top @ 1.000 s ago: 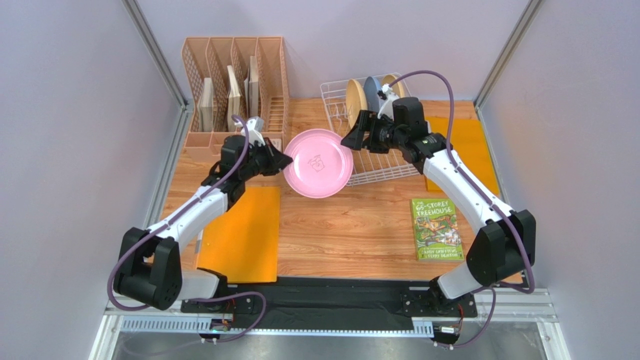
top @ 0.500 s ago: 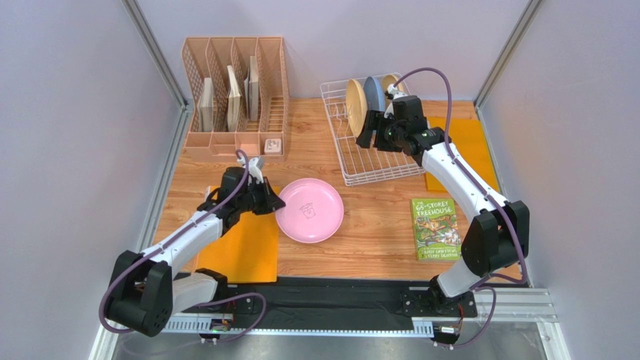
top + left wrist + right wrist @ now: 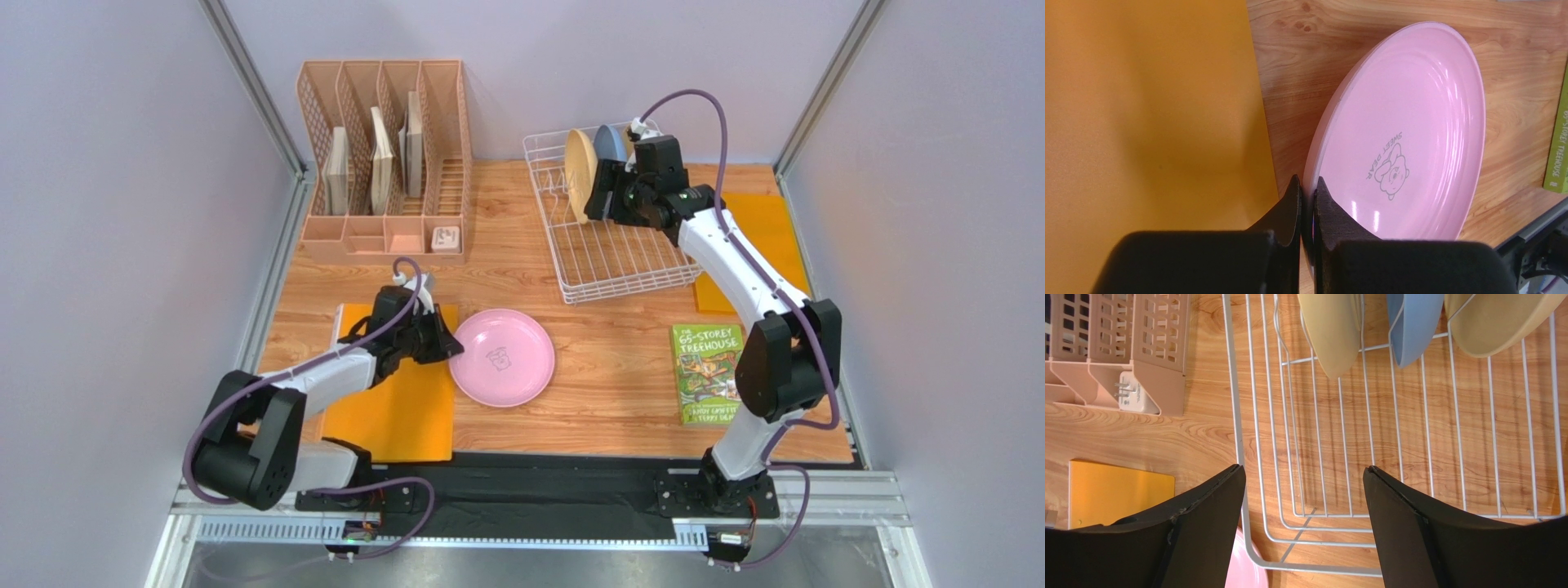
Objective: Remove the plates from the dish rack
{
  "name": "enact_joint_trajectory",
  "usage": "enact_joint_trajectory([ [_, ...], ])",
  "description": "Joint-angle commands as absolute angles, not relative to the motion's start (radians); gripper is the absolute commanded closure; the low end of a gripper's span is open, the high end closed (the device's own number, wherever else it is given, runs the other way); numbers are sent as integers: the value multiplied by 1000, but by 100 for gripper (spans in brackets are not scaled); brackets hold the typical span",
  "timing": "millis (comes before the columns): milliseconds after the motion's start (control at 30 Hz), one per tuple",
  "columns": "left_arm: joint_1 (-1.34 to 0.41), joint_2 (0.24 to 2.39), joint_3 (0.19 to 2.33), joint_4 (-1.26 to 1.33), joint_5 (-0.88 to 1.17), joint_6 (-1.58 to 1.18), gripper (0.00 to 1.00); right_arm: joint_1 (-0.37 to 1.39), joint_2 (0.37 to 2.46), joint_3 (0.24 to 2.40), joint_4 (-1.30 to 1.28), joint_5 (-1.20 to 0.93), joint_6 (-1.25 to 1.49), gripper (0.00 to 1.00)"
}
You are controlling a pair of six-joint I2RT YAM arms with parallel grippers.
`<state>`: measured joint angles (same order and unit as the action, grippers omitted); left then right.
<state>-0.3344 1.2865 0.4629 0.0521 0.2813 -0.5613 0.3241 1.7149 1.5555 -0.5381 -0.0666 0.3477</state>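
Only the left wrist view shows the left gripper [image 3: 1308, 180] pinched narrow on the rim of the round pink plate [image 3: 1407, 141]. Top view: plate lower centre, beside flat orange mat [image 3: 393, 392], left arm low. Right arm stretched to upper right, right gripper [image 3: 1303, 471] spread wide, empty, over white wire dish rack [image 3: 610, 260]. Pale yellow plate [image 3: 1330, 331], blue plate [image 3: 1413, 324] and tan plate [image 3: 1496, 321] stand upright inside.
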Motion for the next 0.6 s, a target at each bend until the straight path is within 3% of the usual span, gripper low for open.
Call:
enact_joint_trajectory([
  [0, -342, 1331, 462, 172, 244, -574, 100, 321, 1766, 1644, -537, 32, 318, 24],
  [200, -345, 1388, 474, 196, 219, -568, 76, 322, 1859, 1741, -551, 132, 255, 26],
  [233, -347, 1397, 479, 193, 213, -568, 63, 322, 1873, 1773, -548, 150, 249, 26],
  [567, -356, 1358, 514, 132, 141, -551, 39, 353, 2035, 2023, -606, 218, 147, 29],
])
